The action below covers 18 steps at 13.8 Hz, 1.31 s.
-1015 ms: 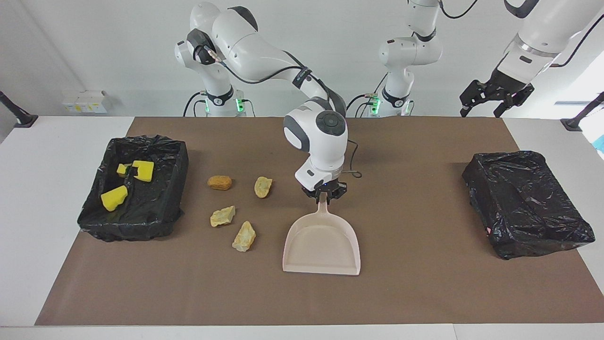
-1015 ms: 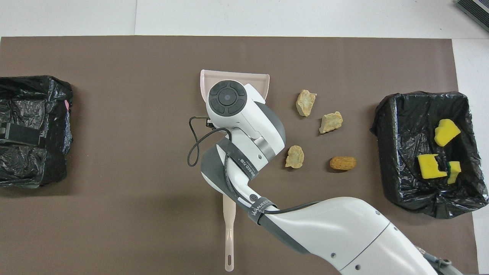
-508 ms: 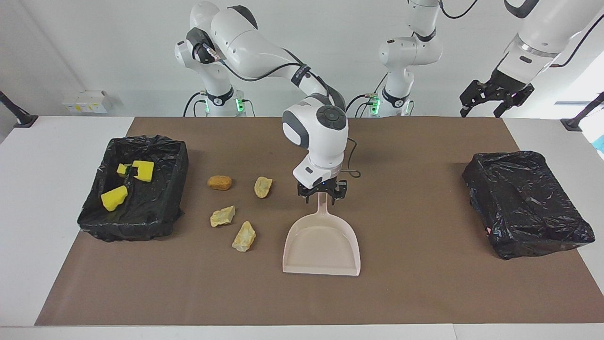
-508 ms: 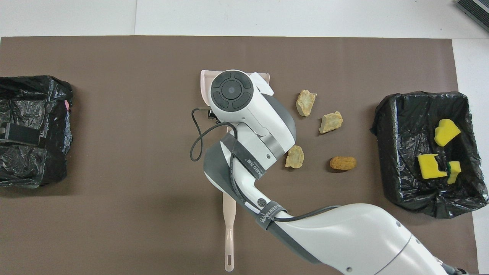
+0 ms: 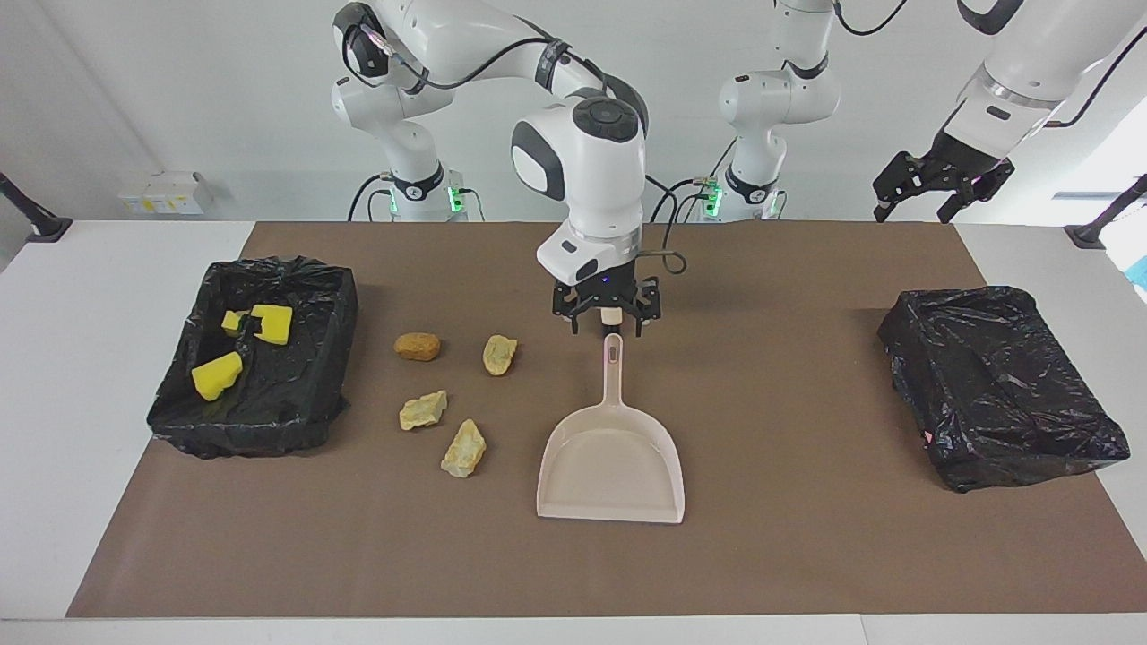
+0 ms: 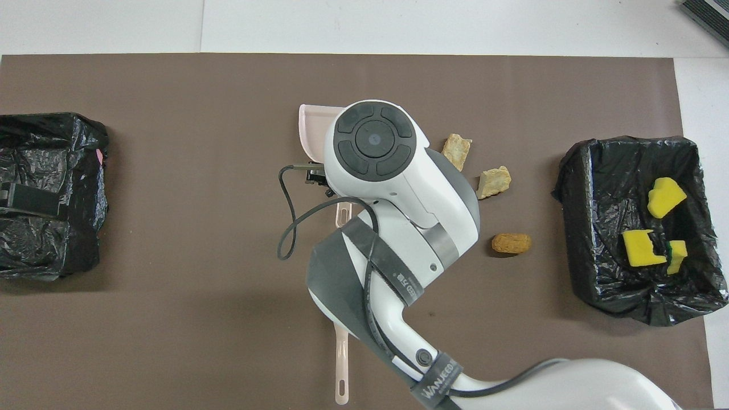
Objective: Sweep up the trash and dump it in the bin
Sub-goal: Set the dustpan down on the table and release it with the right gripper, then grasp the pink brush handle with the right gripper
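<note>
**Over the dustpan handle: right gripper wide, nothing held**

Above the handle tip of the pink dustpan (image 5: 611,466) hangs the right gripper (image 5: 607,328), pointing down, fingers spread wide, clear of the handle and gripping nothing. Comes in from the right arm's base and hides most of the pan in the overhead view.

At mid-mat lies the dustpan, flat on the brown mat (image 5: 789,555), handle toward the robots, mouth toward the table (image 5: 54,403) edge away from them.

Between dustpan and bin (image 5: 269,421), four bread-like lumps on the mat, all apart from the pan: one orange-brown (image 5: 418,346), three tan (image 5: 499,354) (image 5: 422,409) (image 5: 463,448).

Toward the right arm's end sits that bin, lined with a black bag, with three yellow sponge chunks (image 5: 217,374) (image 5: 271,323) (image 5: 233,321) inside.

Toward the left arm's end, a second bin (image 5: 995,385) wrapped in black bag.

Over the second bin at the left arm's end waits the left gripper (image 5: 912,213), raised, fingers apart, holding nothing.
</note>
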### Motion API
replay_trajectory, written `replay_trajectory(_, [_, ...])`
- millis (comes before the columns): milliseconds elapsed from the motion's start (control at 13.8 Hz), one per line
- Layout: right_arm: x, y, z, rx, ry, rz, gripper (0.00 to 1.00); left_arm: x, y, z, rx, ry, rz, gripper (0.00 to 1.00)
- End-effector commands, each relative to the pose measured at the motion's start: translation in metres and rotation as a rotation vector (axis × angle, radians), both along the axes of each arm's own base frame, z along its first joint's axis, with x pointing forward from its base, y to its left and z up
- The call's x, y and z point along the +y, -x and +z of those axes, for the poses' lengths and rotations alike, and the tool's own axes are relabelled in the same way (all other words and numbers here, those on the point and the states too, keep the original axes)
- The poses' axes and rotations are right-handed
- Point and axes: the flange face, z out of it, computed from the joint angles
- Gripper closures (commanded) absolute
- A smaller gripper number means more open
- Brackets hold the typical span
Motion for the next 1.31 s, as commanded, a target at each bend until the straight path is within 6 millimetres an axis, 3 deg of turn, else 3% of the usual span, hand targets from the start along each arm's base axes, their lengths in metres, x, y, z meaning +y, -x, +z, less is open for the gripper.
replay_trajectory(0, [-0.028,0.032,0.025,0.038,-0.007,-0.009,0.00,0.002,0.005,0.002,-0.008,-0.016,0.002,0.00])
replay_trajectory(145, [-0.032,0.055,0.034,0.070,-0.004,-0.024,0.00,0.003,0.005,0.003,-0.009,-0.016,0.002,0.00])
replay_trajectory(362, [-0.038,0.094,0.020,0.089,0.015,-0.047,0.00,0.002,0.005,0.003,-0.009,-0.016,0.000,0.00])
replay_trajectory(508, [-0.030,0.122,0.007,0.076,-0.010,-0.043,0.00,0.002,0.004,0.001,-0.006,-0.016,0.000,0.00])
replay_trajectory(870, [-0.031,0.155,-0.011,0.075,-0.005,-0.014,0.00,0.002,0.005,0.002,-0.008,-0.016,0.000,0.00])
replay_trajectory(1015, [-0.031,0.160,-0.016,0.083,0.003,-0.010,0.00,0.002,0.004,0.001,-0.006,-0.016,0.002,0.00])
replay_trajectory(1232, [-0.013,0.179,-0.035,0.076,-0.005,0.003,0.00,0.002,0.005,0.002,-0.008,-0.016,0.002,0.00])
